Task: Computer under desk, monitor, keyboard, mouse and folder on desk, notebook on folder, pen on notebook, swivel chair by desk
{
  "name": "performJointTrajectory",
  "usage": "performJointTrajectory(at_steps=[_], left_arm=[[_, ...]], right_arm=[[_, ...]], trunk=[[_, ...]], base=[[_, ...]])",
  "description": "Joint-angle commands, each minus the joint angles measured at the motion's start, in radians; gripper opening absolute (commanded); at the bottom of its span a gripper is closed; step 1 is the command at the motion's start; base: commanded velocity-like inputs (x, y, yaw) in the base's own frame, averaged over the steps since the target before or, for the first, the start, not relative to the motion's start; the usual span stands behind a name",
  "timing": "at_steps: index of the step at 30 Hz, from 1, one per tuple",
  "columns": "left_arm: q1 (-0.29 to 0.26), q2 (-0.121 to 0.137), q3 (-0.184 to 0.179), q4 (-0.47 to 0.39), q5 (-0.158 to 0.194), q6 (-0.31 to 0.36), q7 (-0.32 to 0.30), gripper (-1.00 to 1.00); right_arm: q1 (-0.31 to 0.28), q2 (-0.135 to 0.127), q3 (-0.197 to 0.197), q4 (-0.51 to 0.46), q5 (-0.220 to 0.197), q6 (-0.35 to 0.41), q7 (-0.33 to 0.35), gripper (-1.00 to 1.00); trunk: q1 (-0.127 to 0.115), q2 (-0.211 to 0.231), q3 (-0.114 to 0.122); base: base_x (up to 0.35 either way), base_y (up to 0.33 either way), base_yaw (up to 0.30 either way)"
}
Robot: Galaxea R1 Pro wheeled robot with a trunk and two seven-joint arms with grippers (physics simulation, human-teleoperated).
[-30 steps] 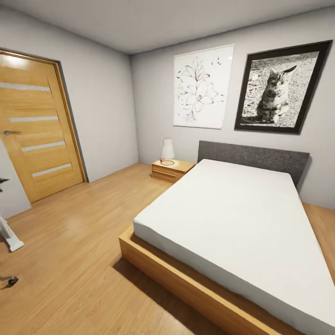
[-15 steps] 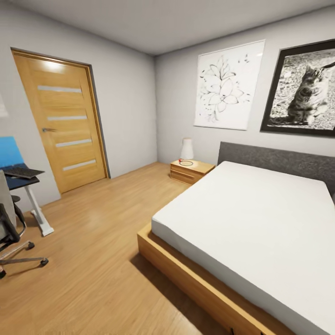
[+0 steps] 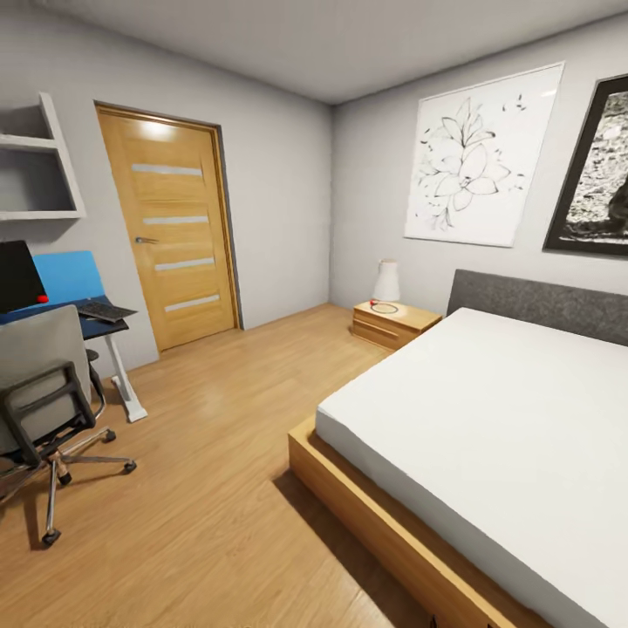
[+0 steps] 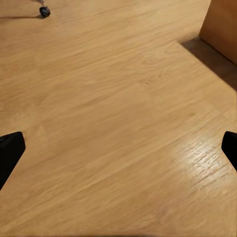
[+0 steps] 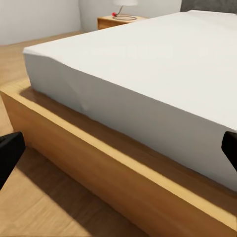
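The desk [image 3: 103,330], black-topped with a white leg, stands at the far left against the wall. On it are the black monitor [image 3: 17,275] with its red dot and the keyboard [image 3: 106,310]. A bright blue upright panel shows behind the keyboard, at the desk's back edge. The grey swivel chair [image 3: 42,384] sits in front of the desk. The computer, mouse, folder, notebook and pen are out of view. My left gripper [image 4: 118,150] is open over bare floor. My right gripper [image 5: 118,153] is open, facing the bed.
A large bed [image 3: 488,419] on a wooden frame [image 5: 98,163] takes up the right half of the room. A nightstand [image 3: 392,321] with a lamp stands by its head. A wooden door [image 3: 179,235] is shut beyond the desk. A chair castor [image 4: 44,11] lies on the wooden floor [image 3: 201,453].
The whole view has swung left. The door and bed slid right in the picture, and the desk, monitor, keyboard and chair came further into sight. Nothing itself moved.
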Motion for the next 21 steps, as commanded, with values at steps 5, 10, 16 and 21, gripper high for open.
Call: performJointTrajectory(at_steps=[5, 10, 16, 21], left_arm=[[0.000, 0.000, 0.008, -0.001, -0.005, -0.001, 0.000, 1.00], [0.000, 0.000, 0.008, -0.001, -0.005, -0.001, 0.000, 1.00], [0.000, 0.000, 0.008, -0.001, -0.005, -0.001, 0.000, 1.00], [0.000, 0.000, 0.008, -0.001, -0.005, -0.001, 0.000, 1.00]], right_arm=[[0.000, 0.001, 0.004, 0.009, 0.000, -0.003, 0.002, 1.00], [0.000, -0.001, 0.007, 0.066, -0.002, 0.029, 0.009, 1.00], [-0.002, 0.001, 0.008, 0.095, -0.004, 0.263, 0.011, 1.00], [-0.001, 0.002, 0.009, 0.096, -0.003, 0.281, 0.011, 1.00]], trunk=[[0.000, 0.000, -0.001], [0.000, 0.000, -0.002], [0.000, 0.000, -0.005], [0.000, 0.000, -0.008]], base=[[0.000, 0.000, 0.288], [0.000, 0.000, 0.287], [0.000, 0.000, 0.284], [0.000, 0.000, 0.261]])
